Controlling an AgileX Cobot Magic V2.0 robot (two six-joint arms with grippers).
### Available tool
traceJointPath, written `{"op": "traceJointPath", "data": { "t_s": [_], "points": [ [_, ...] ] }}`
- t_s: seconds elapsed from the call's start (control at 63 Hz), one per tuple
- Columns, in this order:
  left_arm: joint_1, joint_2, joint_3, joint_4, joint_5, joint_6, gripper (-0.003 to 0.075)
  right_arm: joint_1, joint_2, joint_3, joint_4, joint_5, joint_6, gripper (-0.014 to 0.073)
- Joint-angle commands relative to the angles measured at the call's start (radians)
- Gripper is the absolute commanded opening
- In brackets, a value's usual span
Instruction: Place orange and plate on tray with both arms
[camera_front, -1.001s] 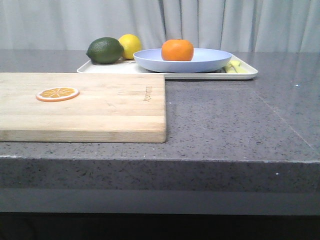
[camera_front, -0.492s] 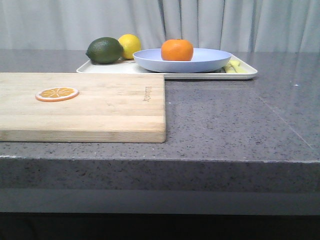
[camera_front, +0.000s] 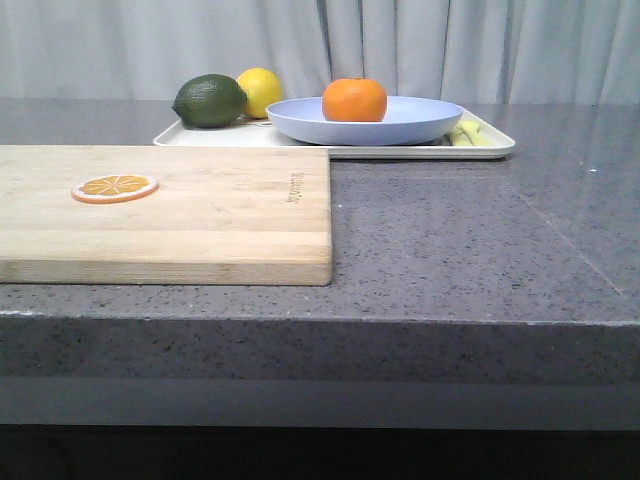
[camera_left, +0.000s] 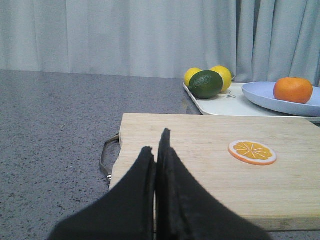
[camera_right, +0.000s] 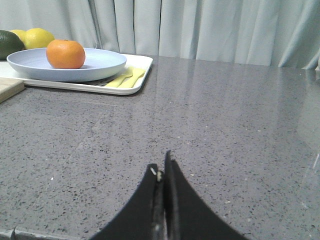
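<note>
Orange (camera_front: 354, 100) sat in the lavender plate (camera_front: 420, 124) on the white tray (camera_front: 490, 146) exactly like a second earlier, nothing shifted, and our left gripper (camera_left: 156, 150) and right gripper (camera_right: 161, 172) were pulled back with fingers pressed together, so we figured it's done.

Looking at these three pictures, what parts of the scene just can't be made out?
- Small lettering on the cutting board, front view: too small to read.
- Pale yellow items on the tray, right wrist view: partly hidden under the plate.
- Second lemon, left wrist view: mostly behind the lime.
</note>
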Motion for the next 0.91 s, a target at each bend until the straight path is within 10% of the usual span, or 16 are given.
{"op": "traceJointPath", "data": {
  "t_s": [0.0, 0.89],
  "points": [
    [0.000, -0.018, 0.027, -0.010, -0.080, -0.001, -0.0020, -0.005, -0.018, -0.026, 0.005, -0.089, -0.012, -0.0065],
    [0.000, -0.018, 0.027, -0.010, -0.080, -0.001, -0.0020, -0.005, -0.019, -0.022, -0.163, -0.132, 0.181, -0.0065]
  ]
}}
